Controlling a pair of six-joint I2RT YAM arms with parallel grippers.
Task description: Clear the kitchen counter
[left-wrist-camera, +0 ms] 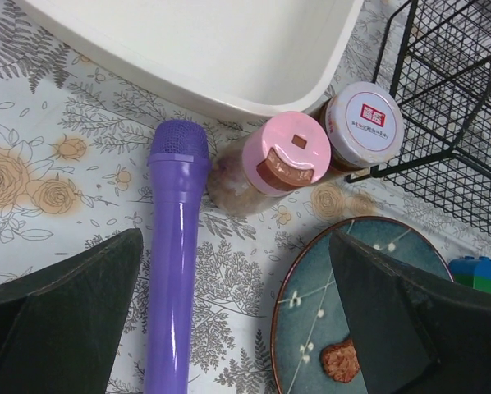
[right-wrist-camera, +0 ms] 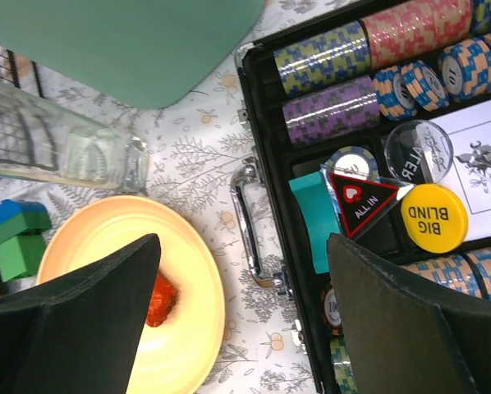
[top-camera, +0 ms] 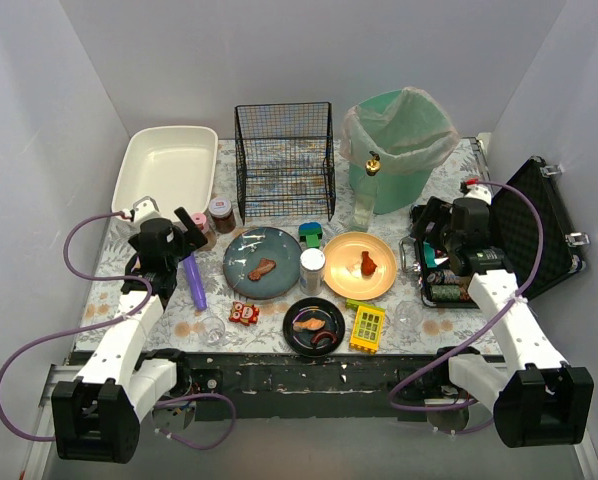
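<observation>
Worktop (top-camera: 179,316) crowded mid-span; bare cloth near its left and front edges. Left jaws splayed above mic (left-wrist-camera: 173,271); right jaws splayed, empty, over the gap between yellow plate (right-wrist-camera: 184,246) and case (right-wrist-camera: 266,139).

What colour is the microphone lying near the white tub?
The microphone is purple; the left wrist view shows it best.

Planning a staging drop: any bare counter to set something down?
Bare counter left of the purple microphone, near side of the white tub. Narrow strip between yellow plate and chip case. Crowded mid-counter: blue plate, can, black bowl.
</observation>
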